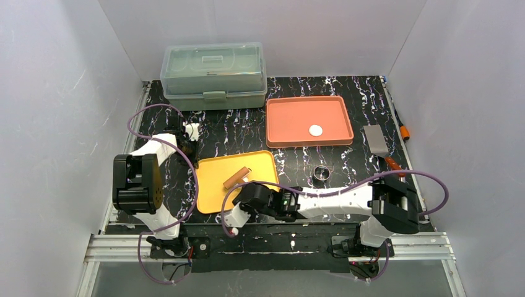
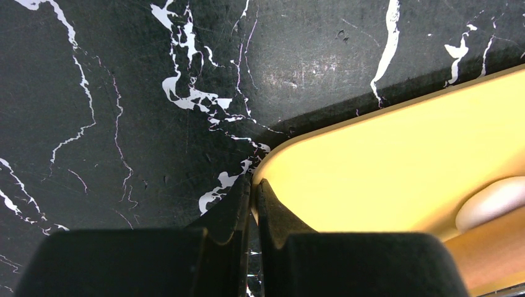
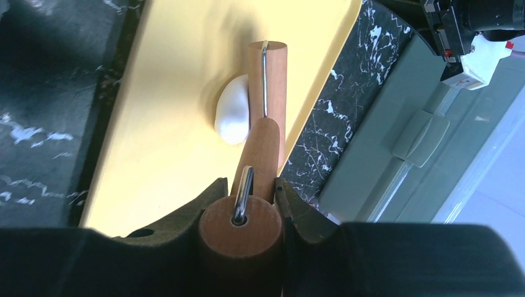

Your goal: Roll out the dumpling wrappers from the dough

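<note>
right gripper (image 3: 247, 192) clamps the handle of the smooth wooden roller (image 3: 275, 80), its cylinder against the soft white oval dough (image 3: 232, 114) on a glossy yellow tray (image 3: 167, 74); left gripper (image 2: 254, 192) pinched closed at the tray's rounded corner

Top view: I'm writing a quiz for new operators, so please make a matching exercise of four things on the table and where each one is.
Things
1. dough lump
2. round wrapper
3. metal ring
4. rolling pin

Places
A. on the orange tray
B. handle held in the right gripper
C. on the yellow tray, beside the roller
D. on the dark tabletop, outside both trays

Pairs: 1-C, 2-A, 3-D, 4-B
</note>
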Controlling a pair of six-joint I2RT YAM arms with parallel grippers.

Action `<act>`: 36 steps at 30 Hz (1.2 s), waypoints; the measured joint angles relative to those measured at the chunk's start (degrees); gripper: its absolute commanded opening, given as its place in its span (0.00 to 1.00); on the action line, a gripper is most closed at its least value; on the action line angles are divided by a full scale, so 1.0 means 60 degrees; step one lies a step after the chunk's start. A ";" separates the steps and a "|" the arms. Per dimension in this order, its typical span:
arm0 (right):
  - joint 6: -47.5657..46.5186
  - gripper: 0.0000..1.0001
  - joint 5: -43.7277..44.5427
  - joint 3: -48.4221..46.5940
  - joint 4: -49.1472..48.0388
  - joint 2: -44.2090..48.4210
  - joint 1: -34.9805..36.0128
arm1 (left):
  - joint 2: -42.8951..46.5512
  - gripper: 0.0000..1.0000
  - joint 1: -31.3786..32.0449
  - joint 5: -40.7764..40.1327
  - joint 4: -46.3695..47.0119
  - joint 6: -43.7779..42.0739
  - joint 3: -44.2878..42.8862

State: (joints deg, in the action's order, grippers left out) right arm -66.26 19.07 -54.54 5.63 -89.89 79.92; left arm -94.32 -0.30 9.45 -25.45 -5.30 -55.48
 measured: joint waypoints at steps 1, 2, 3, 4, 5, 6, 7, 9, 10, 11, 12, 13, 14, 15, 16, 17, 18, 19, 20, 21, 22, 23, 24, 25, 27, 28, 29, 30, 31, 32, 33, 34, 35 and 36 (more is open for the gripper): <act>-0.0036 0.01 0.0018 -0.0066 -0.0120 -0.0168 -0.0047 | 0.0007 0.00 0.0007 -0.0015 0.0004 -0.0004 0.0004; -0.0055 0.01 0.0033 -0.0113 -0.0204 -0.0273 -0.0076 | 0.0007 0.00 0.0007 -0.0022 0.0011 -0.0004 0.0007; -0.0091 0.01 0.0051 -0.0197 -0.0291 -0.0423 -0.0127 | 0.0011 0.00 0.0007 -0.0022 0.0011 0.0000 0.0007; -0.0117 0.01 0.0058 -0.0255 -0.0433 -0.0572 -0.0189 | 0.0015 0.00 0.0007 -0.0025 0.0015 -0.0004 0.0011; -0.0135 0.01 0.0058 -0.0262 -0.0506 -0.0627 -0.0222 | 0.0026 0.00 0.0007 -0.0033 0.0022 -0.0004 0.0022; -0.0142 0.01 0.0058 -0.0259 -0.0521 -0.0641 -0.0255 | 0.0040 0.00 0.0007 -0.0036 0.0040 0.0000 0.0044; -0.0138 0.01 0.0051 -0.0259 -0.0506 -0.0634 -0.0266 | 0.0058 0.00 0.0007 -0.0036 0.0062 0.0000 0.0062; -0.0117 0.01 0.0051 -0.0248 -0.0415 -0.0546 -0.0270 | 0.0062 0.00 0.0011 -0.0040 0.0084 0.0000 0.0069; -0.0091 0.01 0.0051 -0.0219 -0.0310 -0.0452 -0.0262 | 0.0062 0.00 0.0011 -0.0040 0.0087 0.0000 0.0069; -0.0066 0.01 0.0040 -0.0189 -0.0193 -0.0342 -0.0262 | 0.0062 0.00 0.0011 -0.0040 0.0087 0.0000 0.0069; -0.0044 0.01 0.0029 -0.0171 -0.0029 -0.0219 -0.0248 | 0.0062 0.00 0.0011 -0.0040 0.0087 0.0000 0.0069; -0.0015 0.01 0.0018 -0.0171 0.0120 -0.0120 -0.0237 | 0.0062 0.00 0.0011 -0.0040 0.0087 0.0000 0.0069; 0.0015 0.01 0.0000 -0.0171 0.0295 -0.0007 -0.0226 | 0.0062 0.00 0.0011 -0.0040 0.0087 -0.0004 0.0069; 0.0044 0.01 -0.0022 -0.0171 0.0466 0.0091 -0.0211 | 0.0062 0.00 0.0011 -0.0040 0.0087 0.0000 0.0069; 0.0055 0.01 -0.0029 -0.0171 0.0572 0.0142 -0.0204 | 0.0062 0.00 0.0011 -0.0044 0.0087 0.0000 0.0073; 0.0055 0.01 -0.0025 -0.0171 0.0619 0.0157 -0.0193 | 0.0062 0.00 0.0011 -0.0044 0.0091 -0.0004 0.0073; 0.0051 0.01 -0.0022 -0.0171 0.0637 0.0153 -0.0189 | 0.0062 0.00 0.0011 -0.0044 0.0091 -0.0004 0.0073; 0.0040 0.01 -0.0022 -0.0171 0.0634 0.0131 -0.0193 | 0.0066 0.00 0.0011 -0.0044 0.0095 -0.0004 0.0080; 0.0015 0.01 -0.0018 -0.0171 0.0601 0.0091 -0.0193 | 0.0069 0.00 0.0011 -0.0044 0.0098 -0.0004 0.0084; -0.0004 0.01 -0.0018 -0.0171 0.0550 0.0033 -0.0193 | 0.0069 0.00 0.0011 -0.0047 0.0098 -0.0004 0.0084; -0.0047 0.01 0.0007 -0.0189 0.0455 -0.0080 -0.0197 | 0.0069 0.00 0.0015 -0.0047 0.0102 -0.0004 0.0084; -0.0117 0.01 0.0033 -0.0240 0.0317 -0.0229 -0.0229 | 0.0069 0.00 0.0015 -0.0051 0.0102 -0.0004 0.0084; -0.0178 0.01 0.0051 -0.0310 0.0215 -0.0375 -0.0266 | 0.0069 0.00 0.0018 -0.0055 0.0102 -0.0004 0.0084; -0.0248 0.01 0.0051 -0.0393 0.0080 -0.0546 -0.0328 | 0.0069 0.00 0.0018 -0.0058 0.0102 -0.0004 0.0084; -0.0321 0.01 0.0033 -0.0506 -0.0171 -0.0834 -0.0481 | 0.0076 0.00 0.0018 -0.0066 0.0102 -0.0004 0.0087; -0.0317 0.01 0.0036 -0.0521 -0.0251 -0.0911 -0.0543 | 0.0076 0.00 0.0018 -0.0069 0.0106 -0.0004 0.0091; -0.0310 0.01 0.0029 -0.0521 -0.0277 -0.0929 -0.0583 | 0.0084 0.00 0.0022 -0.0073 0.0106 -0.0004 0.0095; -0.0277 0.01 0.0004 -0.0521 -0.0255 -0.0903 -0.0619 | 0.0098 0.00 0.0026 -0.0080 0.0124 -0.0004 0.0109; -0.0255 0.01 -0.0004 -0.0521 -0.0219 -0.0878 -0.0619 | 0.0113 0.00 0.0026 -0.0084 0.0131 -0.0004 0.0120; -0.0251 0.01 0.0000 -0.0521 -0.0193 -0.0860 -0.0619 | 0.0117 0.00 0.0026 -0.0091 0.0142 -0.0004 0.0127; -0.0237 0.01 0.0007 -0.0495 -0.0091 -0.0761 -0.0590 | 0.0127 0.00 0.0026 -0.0098 0.0153 -0.0004 0.0135; -0.0233 0.01 0.0015 -0.0455 0.0007 -0.0667 -0.0554 | 0.0131 0.00 0.0026 -0.0106 0.0164 -0.0004 0.0138; -0.0215 0.01 0.0025 -0.0401 0.0124 -0.0532 -0.0506 | 0.0131 0.00 0.0026 -0.0091 0.0178 0.0000 0.0146; -0.0171 0.01 0.0040 -0.0357 0.0219 -0.0415 -0.0474 | 0.0131 0.00 0.0033 -0.0080 0.0189 -0.0004 0.0153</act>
State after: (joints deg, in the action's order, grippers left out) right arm -67.29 19.31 -56.69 6.94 -92.38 77.08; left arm -93.54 -0.10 8.97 -24.32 -5.32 -54.57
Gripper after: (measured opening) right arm 0.399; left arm 0.029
